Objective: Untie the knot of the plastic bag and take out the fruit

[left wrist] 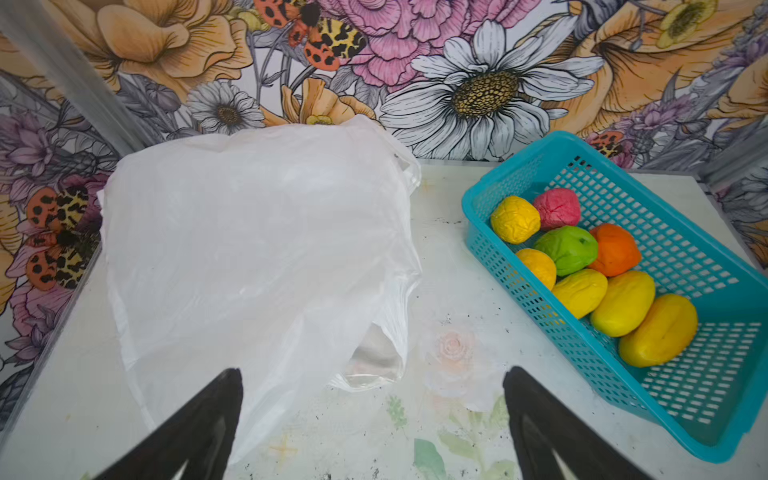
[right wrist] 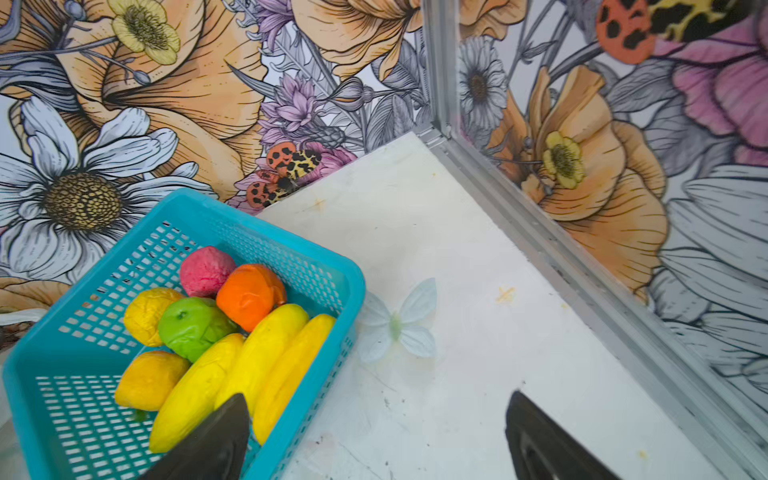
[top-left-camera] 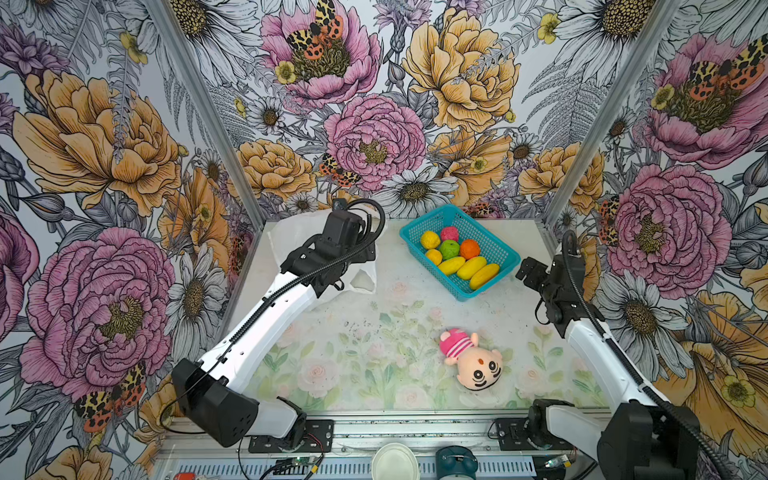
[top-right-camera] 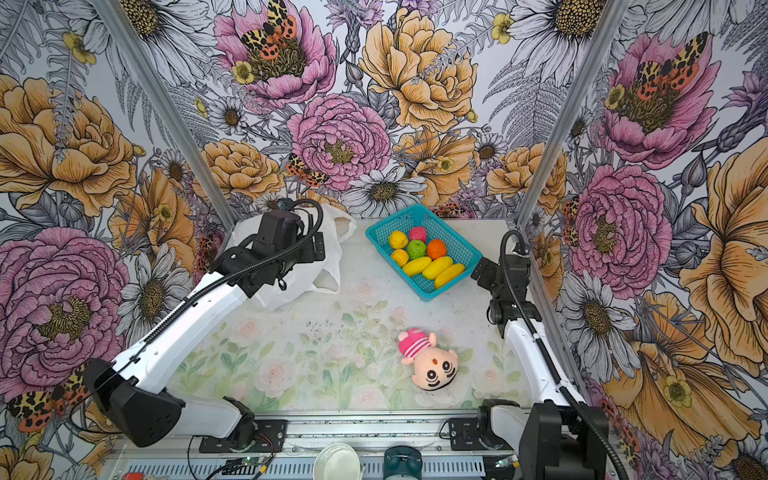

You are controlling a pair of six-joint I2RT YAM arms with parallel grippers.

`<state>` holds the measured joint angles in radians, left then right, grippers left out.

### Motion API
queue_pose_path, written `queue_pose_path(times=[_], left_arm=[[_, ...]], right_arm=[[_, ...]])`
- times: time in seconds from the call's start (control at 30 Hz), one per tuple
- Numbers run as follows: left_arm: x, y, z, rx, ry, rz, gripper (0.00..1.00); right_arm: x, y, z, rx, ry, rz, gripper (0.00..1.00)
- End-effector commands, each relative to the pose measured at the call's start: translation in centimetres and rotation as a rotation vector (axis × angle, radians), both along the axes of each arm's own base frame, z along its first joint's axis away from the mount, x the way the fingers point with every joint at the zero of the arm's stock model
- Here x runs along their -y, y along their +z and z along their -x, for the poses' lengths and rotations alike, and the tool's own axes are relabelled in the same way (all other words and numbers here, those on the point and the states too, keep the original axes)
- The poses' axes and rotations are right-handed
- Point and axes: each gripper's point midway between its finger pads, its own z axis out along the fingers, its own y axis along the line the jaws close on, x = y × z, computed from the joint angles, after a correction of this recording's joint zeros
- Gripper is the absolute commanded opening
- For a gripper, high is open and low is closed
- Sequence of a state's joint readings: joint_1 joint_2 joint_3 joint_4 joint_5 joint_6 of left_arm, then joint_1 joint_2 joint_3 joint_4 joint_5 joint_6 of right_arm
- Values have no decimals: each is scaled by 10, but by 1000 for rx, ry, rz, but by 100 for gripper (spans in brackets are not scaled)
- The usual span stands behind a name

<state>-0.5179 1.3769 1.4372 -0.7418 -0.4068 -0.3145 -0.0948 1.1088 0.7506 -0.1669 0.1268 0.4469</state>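
Your left gripper (left wrist: 372,374) hung spread and empty by the slack plastic bag (top-right-camera: 328,253), left of centre in both top views; right gripper (right wrist: 379,395) spread too; all fruit (top-left-camera: 449,249) lay in the teal basket (left wrist: 715,374), so only withdrawal likely remained.

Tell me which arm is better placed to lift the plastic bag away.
Left, probably. The left gripper is open with the plastic bag right in front of it; the right gripper, also open, is apart from it, beside the teal basket.
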Motion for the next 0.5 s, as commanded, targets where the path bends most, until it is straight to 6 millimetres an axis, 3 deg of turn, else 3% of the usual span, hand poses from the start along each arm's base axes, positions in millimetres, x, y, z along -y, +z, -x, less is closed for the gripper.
queue_pose_path(times=[0.0, 0.1, 0.2, 0.33, 0.4, 0.47], left_arm=[[-37, -7, 2, 135, 130, 78, 99], [-75, -22, 25, 242, 207, 134, 99], [-122, -53, 51, 334, 329, 106, 99], [-180, -103, 82, 410, 478, -65, 99], [-211, -118, 104, 439, 650, -51, 99], [-214, -125, 108, 476, 624, -41, 99]], right_arm=[[21, -14, 30, -23, -85, 96, 97], [22, -21, 50, 0, -97, 115, 96], [30, -27, 65, 27, -148, 148, 96], [23, -49, 65, 136, -107, 158, 95], [21, -67, 66, 167, -101, 144, 95], [20, -66, 63, 190, -91, 138, 96]])
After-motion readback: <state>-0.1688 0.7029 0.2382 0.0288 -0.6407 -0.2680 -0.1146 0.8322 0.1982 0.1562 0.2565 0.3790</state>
